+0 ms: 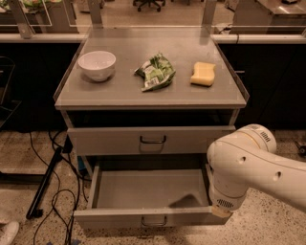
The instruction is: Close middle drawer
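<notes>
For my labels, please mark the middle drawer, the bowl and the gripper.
middle drawer (143,189): camera view, tray floor.
bowl (97,72): camera view, outer wall.
gripper: camera view, tip just below white arm (239,167).

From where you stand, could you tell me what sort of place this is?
Probably an office or lab: grey drawer cabinet, office chair behind, cables on the floor. The gripper is under the arm by the middle drawer.
</notes>
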{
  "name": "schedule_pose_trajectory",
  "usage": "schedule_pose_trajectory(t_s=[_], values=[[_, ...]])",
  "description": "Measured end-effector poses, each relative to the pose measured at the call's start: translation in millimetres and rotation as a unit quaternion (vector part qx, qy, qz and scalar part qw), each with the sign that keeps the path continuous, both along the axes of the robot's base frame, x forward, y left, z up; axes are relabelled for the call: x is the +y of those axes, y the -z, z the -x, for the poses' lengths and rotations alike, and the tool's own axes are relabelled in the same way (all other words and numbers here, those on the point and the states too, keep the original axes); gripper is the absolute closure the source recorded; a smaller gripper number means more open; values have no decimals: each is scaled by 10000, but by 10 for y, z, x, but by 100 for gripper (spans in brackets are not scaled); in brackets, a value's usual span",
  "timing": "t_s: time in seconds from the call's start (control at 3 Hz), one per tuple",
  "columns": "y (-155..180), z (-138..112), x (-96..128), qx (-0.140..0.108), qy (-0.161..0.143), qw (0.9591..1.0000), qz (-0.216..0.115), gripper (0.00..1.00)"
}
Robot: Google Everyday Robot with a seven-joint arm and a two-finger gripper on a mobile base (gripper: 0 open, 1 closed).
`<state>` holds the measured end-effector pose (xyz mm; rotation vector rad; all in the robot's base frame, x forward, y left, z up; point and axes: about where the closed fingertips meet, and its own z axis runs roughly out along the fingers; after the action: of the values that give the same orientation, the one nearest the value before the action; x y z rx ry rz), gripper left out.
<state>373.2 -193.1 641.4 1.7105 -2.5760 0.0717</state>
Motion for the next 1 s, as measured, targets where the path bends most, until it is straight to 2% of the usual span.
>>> schedule_pose_trajectory(t_s=[0.33,0.67,1.0], values=[[163,140,84,231,-14,9997,-127,100],[473,191,178,547,69,9980,-296,100],[910,-45,339,759,306,9952,-535,100]])
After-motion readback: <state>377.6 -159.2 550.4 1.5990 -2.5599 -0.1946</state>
